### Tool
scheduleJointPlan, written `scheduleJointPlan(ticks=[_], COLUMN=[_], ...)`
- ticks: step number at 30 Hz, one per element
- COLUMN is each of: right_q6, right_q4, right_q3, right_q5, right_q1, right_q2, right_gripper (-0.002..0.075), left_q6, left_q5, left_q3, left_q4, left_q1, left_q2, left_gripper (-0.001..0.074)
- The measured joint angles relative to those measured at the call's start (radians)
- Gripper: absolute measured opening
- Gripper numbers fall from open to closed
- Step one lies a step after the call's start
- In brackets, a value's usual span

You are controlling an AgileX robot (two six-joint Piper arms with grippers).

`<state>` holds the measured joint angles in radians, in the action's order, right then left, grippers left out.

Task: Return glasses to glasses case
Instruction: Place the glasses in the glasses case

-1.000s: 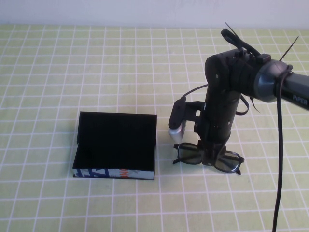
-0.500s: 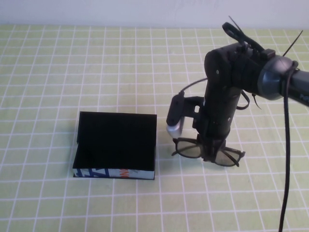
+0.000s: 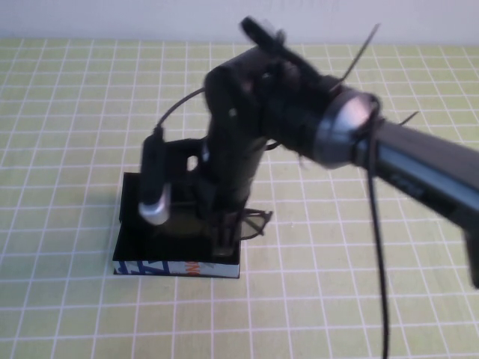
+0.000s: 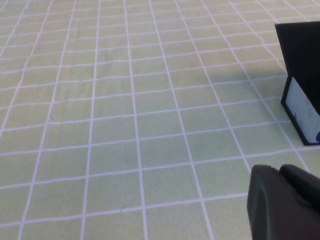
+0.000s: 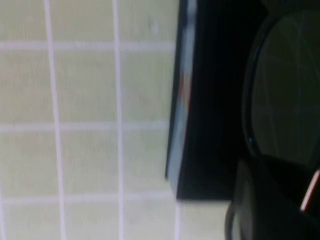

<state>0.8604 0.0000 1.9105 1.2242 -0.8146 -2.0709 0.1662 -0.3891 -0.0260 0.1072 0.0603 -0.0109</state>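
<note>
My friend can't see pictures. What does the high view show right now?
The right gripper holds the black glasses over the open glasses case, with one side of the frame sticking out past the case's right edge. The case sits on a green checked table. The left gripper is not in this view; its wrist camera shows a dark tip above the table.

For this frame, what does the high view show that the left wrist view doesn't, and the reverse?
Of the two, only the high view shows the right hand shut on the glasses above the open glasses case, with one end of the frame sticking out past the case's right edge. Only the left wrist view shows the left hand, low over bare checked cloth, away from the case. Both show the case and the green checked cloth.
</note>
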Motion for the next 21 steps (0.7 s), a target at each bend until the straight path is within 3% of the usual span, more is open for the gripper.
scheduleJointPlan(ticks=[9, 21], right_q6=[-0.003, -0.049], right_q4=[-0.037, -0.071], right_q3=[0.174, 0.187], right_q5=[0.002, 0.002], right_q1=[-0.079, -0.083], right_q2=[-0.138, -0.209], right_gripper=[0.0069, 0.0069], left_q6=[0.0, 0.0], left_q5=[0.0, 0.0], left_q3=[0.0, 0.0], left_q4=[0.0, 0.0], left_q1=[0.0, 0.0], left_q2=[0.0, 0.0], left_gripper=[-0.0002, -0.0002])
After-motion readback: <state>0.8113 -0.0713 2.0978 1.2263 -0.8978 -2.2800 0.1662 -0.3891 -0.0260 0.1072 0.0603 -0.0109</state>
